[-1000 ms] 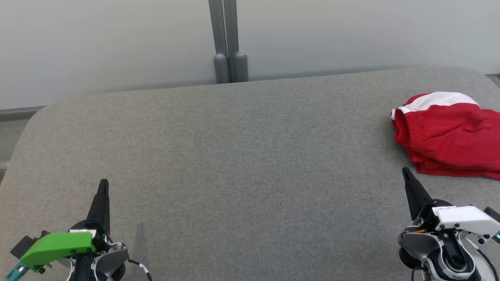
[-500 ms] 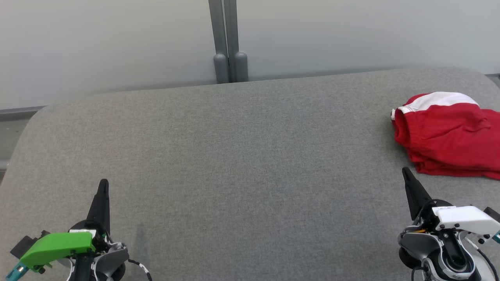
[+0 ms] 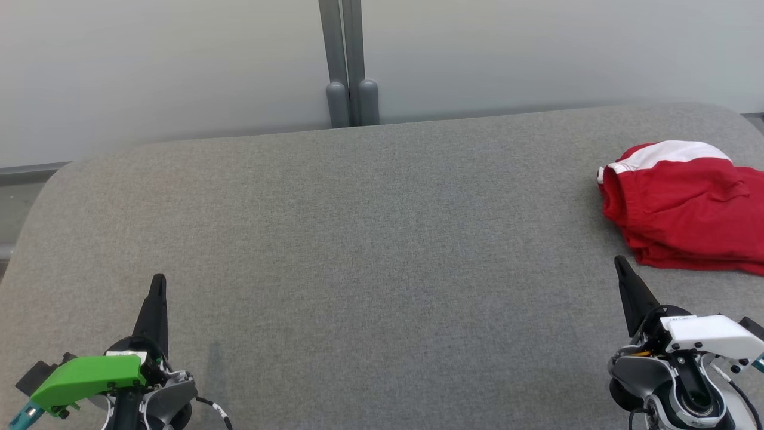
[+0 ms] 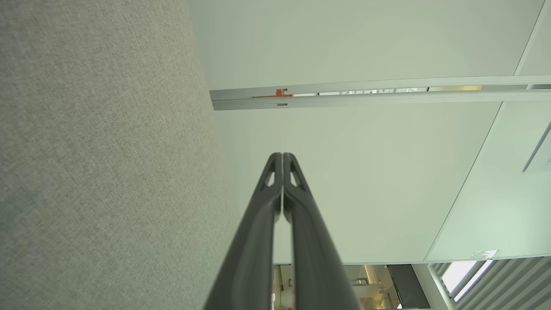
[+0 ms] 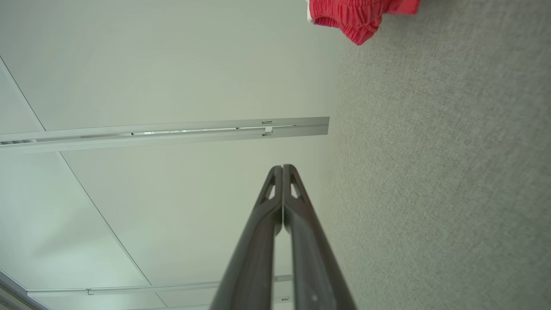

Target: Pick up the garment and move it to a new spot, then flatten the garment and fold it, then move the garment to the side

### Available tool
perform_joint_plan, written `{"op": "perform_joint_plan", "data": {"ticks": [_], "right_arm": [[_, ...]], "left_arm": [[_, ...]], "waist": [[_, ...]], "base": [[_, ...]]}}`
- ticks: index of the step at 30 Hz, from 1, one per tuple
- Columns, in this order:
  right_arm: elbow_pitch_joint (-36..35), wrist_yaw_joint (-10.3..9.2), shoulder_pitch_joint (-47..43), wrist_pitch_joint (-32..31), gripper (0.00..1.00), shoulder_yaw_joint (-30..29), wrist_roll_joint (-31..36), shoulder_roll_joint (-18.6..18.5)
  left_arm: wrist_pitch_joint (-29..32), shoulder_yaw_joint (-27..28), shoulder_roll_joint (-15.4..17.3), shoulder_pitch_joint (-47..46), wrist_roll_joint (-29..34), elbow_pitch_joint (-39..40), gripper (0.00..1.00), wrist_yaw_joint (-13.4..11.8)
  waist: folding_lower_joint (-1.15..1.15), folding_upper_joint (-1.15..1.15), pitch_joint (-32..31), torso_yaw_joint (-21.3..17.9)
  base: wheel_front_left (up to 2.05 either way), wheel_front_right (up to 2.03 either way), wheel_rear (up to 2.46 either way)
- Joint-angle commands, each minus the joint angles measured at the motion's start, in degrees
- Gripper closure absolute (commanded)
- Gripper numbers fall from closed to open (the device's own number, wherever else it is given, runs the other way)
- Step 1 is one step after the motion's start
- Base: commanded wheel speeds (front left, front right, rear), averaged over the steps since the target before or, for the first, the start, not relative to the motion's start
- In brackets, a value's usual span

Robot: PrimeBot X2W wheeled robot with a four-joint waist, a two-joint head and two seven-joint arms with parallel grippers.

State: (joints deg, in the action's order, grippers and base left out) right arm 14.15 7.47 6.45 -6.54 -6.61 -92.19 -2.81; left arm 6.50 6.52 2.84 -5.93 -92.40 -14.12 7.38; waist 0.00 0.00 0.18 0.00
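Currently the red garment [image 3: 686, 209] lies at the bench's [image 3: 370, 239] right edge; left gripper [image 3: 157, 283] and right gripper [image 3: 621, 266] sit near its front corners, both pinched closed, empty.

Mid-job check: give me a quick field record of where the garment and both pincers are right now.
surface: grey padded surface
garment: red with a white band, lying in rumpled layers at the surface's right end, running past the head view's right edge
left pincer: shut, holding nothing, near left over bare fabric
right pincer: shut, holding nothing, just short of the garment's near hem, not touching it
task state: garment not gripped
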Motion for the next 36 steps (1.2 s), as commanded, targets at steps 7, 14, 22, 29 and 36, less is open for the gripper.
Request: {"op": "perform_joint_plan", "data": {"ticks": [7,14,22,29,36], "right_arm": [[-0.24,0.04,-0.49,-0.18,1.0,-0.05,-0.38,-0.05],[-0.24,0.04,-0.49,-0.18,1.0,-0.05,-0.38,-0.05],[-0.24,0.04,-0.49,-0.17,1.0,-0.04,-0.39,-0.05],[-0.24,0.04,-0.5,-0.17,1.0,-0.04,-0.39,-0.06],[-0.24,0.04,-0.49,-0.17,1.0,-0.04,-0.4,-0.06]], "left_arm": [[0.27,0.14,0.0,-0.59,-0.03,0.14,1.0,0.26],[0.27,0.14,0.0,-0.59,-0.03,0.14,1.0,0.26],[0.26,0.14,0.0,-0.59,-0.03,0.13,1.0,0.26],[0.26,0.13,0.0,-0.59,-0.03,0.13,1.0,0.26],[0.26,0.13,0.0,-0.59,-0.04,0.14,1.0,0.26]], "waist": [[0.0,0.0,0.0,0.0],[0.0,0.0,0.0,0.0],[0.0,0.0,0.0,0.0],[0.0,0.0,0.0,0.0],[0.0,0.0,0.0,0.0]], "base": [[0.0,0.0,0.0],[0.0,0.0,0.0],[0.0,0.0,0.0],[0.0,0.0,0.0],[0.0,0.0,0.0]]}}
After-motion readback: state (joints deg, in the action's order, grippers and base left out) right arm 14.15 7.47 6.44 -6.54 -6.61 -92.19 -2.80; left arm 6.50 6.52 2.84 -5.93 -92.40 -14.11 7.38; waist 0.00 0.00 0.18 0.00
